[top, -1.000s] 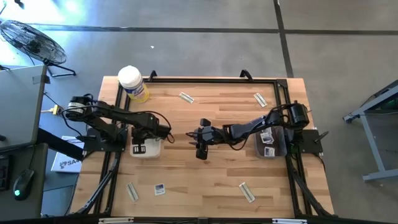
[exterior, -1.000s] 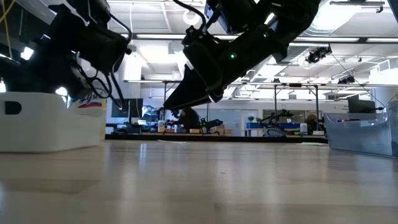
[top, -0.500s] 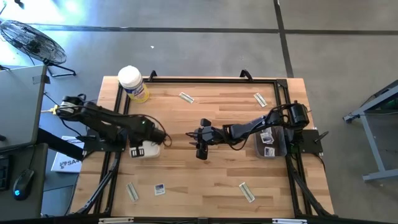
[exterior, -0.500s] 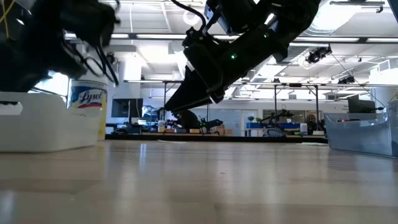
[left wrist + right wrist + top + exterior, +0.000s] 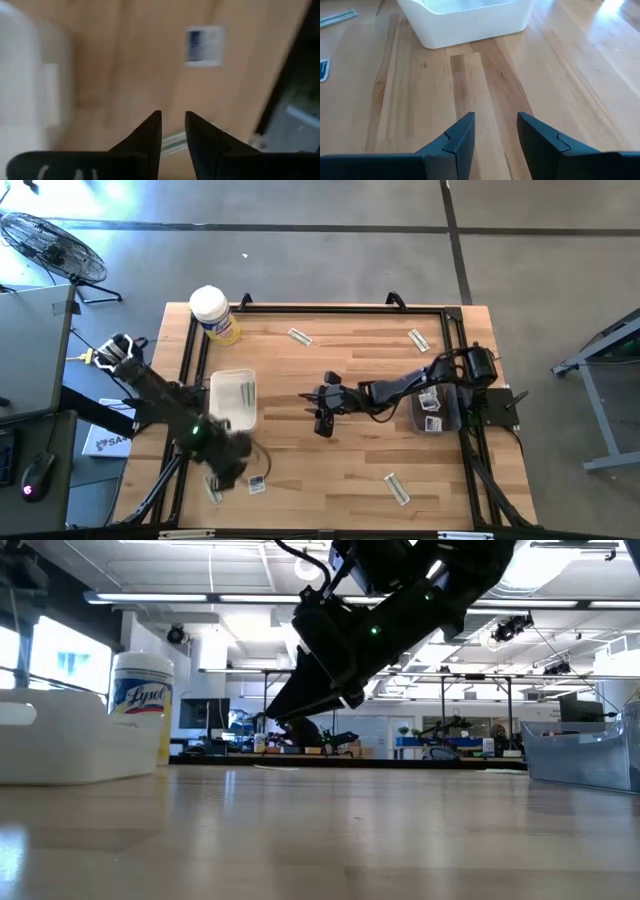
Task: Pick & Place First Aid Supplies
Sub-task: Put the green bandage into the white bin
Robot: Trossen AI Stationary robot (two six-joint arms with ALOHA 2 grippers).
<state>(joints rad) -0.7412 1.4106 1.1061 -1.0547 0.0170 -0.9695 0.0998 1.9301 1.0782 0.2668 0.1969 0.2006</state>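
Note:
My left gripper (image 5: 238, 464) hangs over the table's near-left part, open by a narrow gap (image 5: 173, 131), touching nothing. Below it lie a white square packet with blue print (image 5: 203, 46) (image 5: 257, 484) and a greenish-tan strip (image 5: 173, 142) (image 5: 212, 488), both flat on the wood. The white bin (image 5: 233, 400) holds greenish strips. My right gripper (image 5: 322, 418) hovers open over the table's middle (image 5: 495, 131), pointing toward the white bin (image 5: 465, 17). More strips lie flat at the far side (image 5: 299, 336) (image 5: 418, 338) and near-right (image 5: 397, 488).
A clear bin (image 5: 437, 408) with white packets stands by the right arm's base. The white-lidded yellow canister (image 5: 214, 314) stands at the far-left corner, behind the white bin (image 5: 70, 745) in the low view. Bare wood lies between the two bins and toward the near edge.
My left gripper has swung from above the white bin toward the table's near edge and now hangs over the packets at the near-left. The bin, earlier covered by the arm, mostly shows. My right arm has kept still.

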